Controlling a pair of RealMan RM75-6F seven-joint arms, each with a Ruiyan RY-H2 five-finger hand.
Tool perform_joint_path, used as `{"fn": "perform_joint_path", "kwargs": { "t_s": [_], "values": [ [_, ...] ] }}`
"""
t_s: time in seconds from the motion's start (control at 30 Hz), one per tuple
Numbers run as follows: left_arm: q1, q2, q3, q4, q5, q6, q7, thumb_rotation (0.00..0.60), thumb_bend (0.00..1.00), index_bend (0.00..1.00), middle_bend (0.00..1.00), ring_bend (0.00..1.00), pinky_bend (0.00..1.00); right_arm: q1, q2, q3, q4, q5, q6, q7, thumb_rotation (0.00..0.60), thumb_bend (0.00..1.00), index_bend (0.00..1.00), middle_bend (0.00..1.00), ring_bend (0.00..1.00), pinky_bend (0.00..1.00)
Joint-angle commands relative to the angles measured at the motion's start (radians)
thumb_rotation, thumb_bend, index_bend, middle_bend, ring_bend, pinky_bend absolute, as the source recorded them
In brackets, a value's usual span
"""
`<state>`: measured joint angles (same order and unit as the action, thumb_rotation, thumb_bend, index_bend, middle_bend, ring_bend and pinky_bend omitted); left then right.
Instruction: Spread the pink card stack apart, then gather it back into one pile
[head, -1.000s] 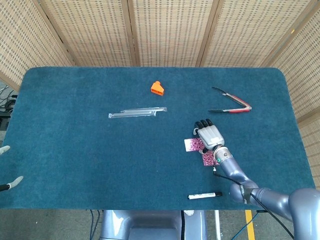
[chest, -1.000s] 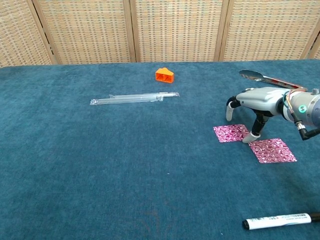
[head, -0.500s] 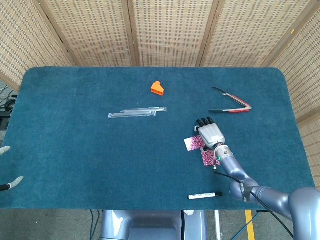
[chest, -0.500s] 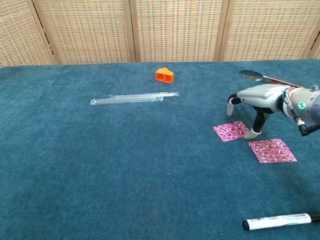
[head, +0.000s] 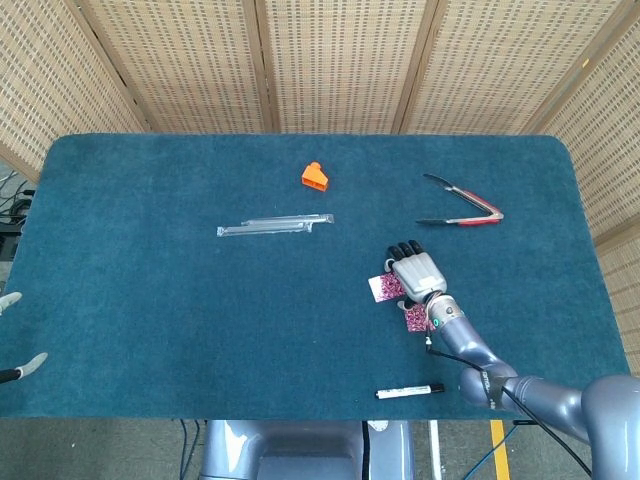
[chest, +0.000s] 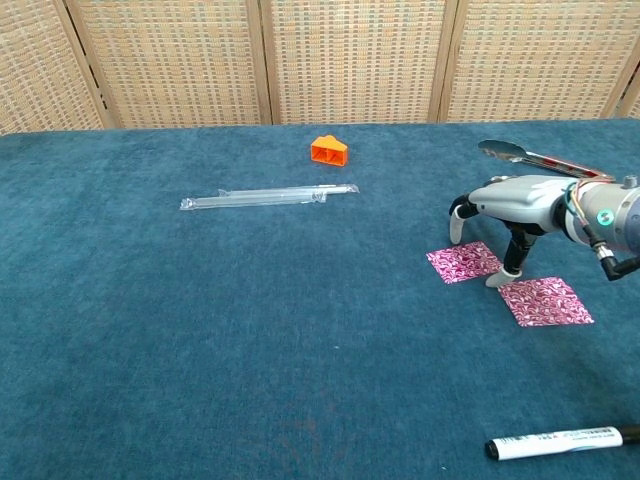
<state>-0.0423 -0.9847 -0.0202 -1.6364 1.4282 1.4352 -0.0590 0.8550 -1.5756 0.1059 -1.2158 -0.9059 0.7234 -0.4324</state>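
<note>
Two pink cards (chest: 463, 264) (chest: 545, 301) are lying flat on the blue tabletop (chest: 250, 330) toward its right side, just beside each other with a thin strip of cloth showing between them in the chest view, so the stack is spread out right now. The right robot hand (chest: 510, 205) is arched over them palm down, fingers apart and bent downward like a spider; one fingertip (chest: 511, 268) comes down right at the gap between the two cards, by the edge of the nearer one, and another fingertip (chest: 456, 229) hangs just above the far card's back edge. It isn't gripping anything that I can see, just poking down at the cards. From the head view the same right robot hand (head: 417, 272) leaves most of both cards showing beside it. The left robot hand (head: 18, 335) barely peeks in at the left edge of the head view, off the tabletop, can't tell how its fingers are set. Other stuff: an orange block (chest: 329, 151) near the far edge, a clear plastic strip (chest: 268, 195) left of center, tongs (head: 462, 202) toward the far right, and a black-capped marker (chest: 556, 441) by the near edge.
</note>
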Motion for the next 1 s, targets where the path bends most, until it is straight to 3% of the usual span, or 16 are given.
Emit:
{"fn": "perform_joint_path", "kwargs": {
  "t_s": [0.03,1.0],
  "values": [
    [0.000,0.000,0.000,0.001,-0.001,-0.001,0.000,0.429,0.10,0.17,0.00,0.00,0.00,0.001,0.000,-0.001,0.001,0.001,-0.001,-0.001,0.600,0.23,0.30,0.09,0.00,0.00],
    [0.006,-0.008,0.001,0.016,-0.007,-0.003,-0.010,0.428,0.10,0.17,0.00,0.00,0.00,0.028,-0.007,-0.004,0.023,0.019,-0.019,-0.028,0.600,0.23,0.32,0.09,0.00,0.00]
  ]
}}
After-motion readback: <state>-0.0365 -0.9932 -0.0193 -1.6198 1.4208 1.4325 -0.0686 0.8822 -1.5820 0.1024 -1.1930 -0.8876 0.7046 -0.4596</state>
